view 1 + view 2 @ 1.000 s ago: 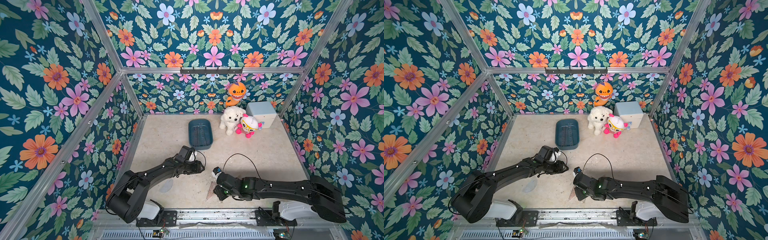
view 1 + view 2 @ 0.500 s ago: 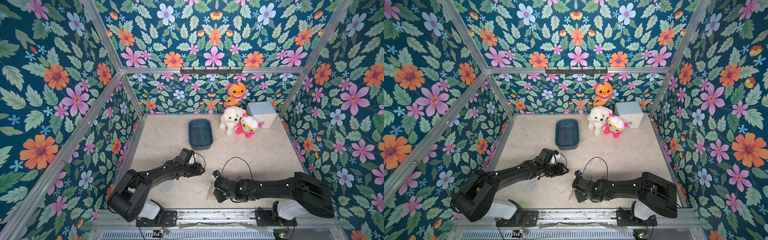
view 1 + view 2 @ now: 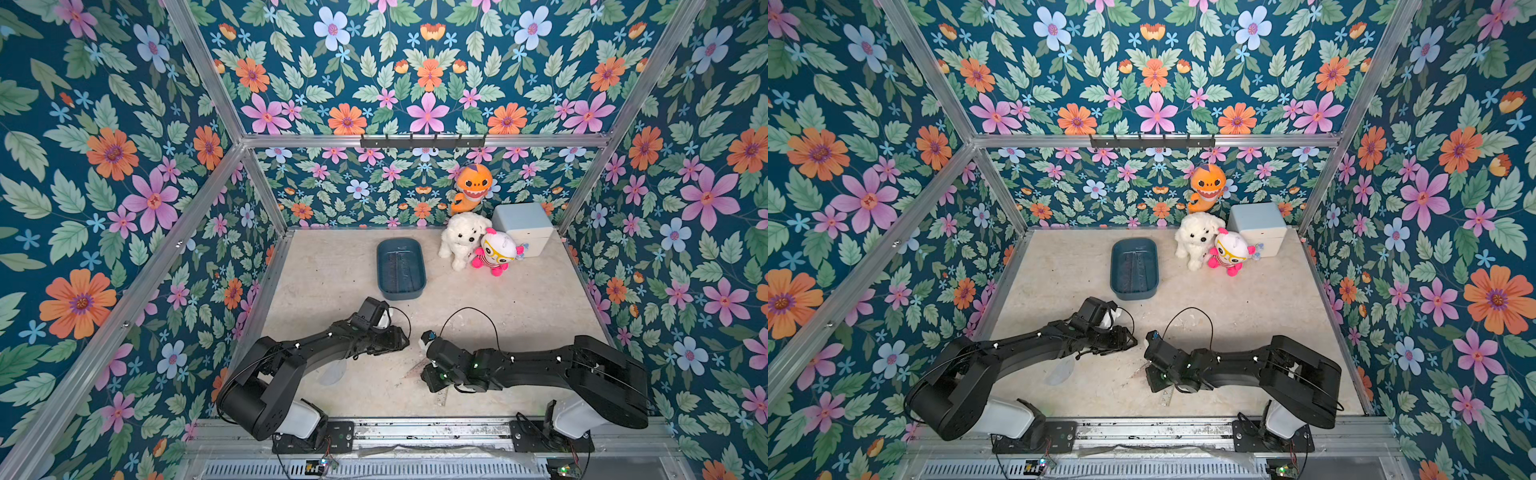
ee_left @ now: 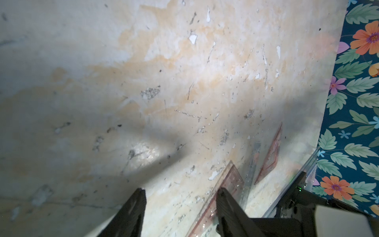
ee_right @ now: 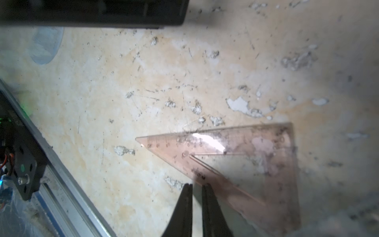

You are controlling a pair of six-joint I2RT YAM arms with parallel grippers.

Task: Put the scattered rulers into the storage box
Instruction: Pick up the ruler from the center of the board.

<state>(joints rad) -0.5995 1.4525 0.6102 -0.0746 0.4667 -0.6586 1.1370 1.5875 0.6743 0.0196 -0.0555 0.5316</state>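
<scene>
The dark teal storage box (image 3: 401,269) stands mid-floor, with what looks like a straight ruler inside. A pink set square (image 5: 246,156) lies flat by my right gripper (image 5: 196,185). Its jaws are shut to a thin slit, with the tips at the square's long edge. I cannot tell whether they pinch it. My left gripper (image 4: 181,191) hangs open over bare floor, and one finger (image 4: 223,197) stands over a pink ruler (image 4: 231,180). Beside that ruler lie a clear straight ruler (image 4: 253,162) and another pink set square (image 4: 270,156). A clear protractor (image 3: 332,372) lies under the left arm.
Plush toys stand at the back: a white dog (image 3: 461,241), a pink doll (image 3: 496,253) and an orange shark (image 3: 471,185). A pale blue cube container (image 3: 523,228) stands beside them. A metal rail (image 5: 67,184) runs along the near floor edge. Flowered walls enclose the floor.
The right arm's elbow has folded in and risen while its gripper stayed by the pink set square, jaws slightly narrower. The left gripper has barely moved.
</scene>
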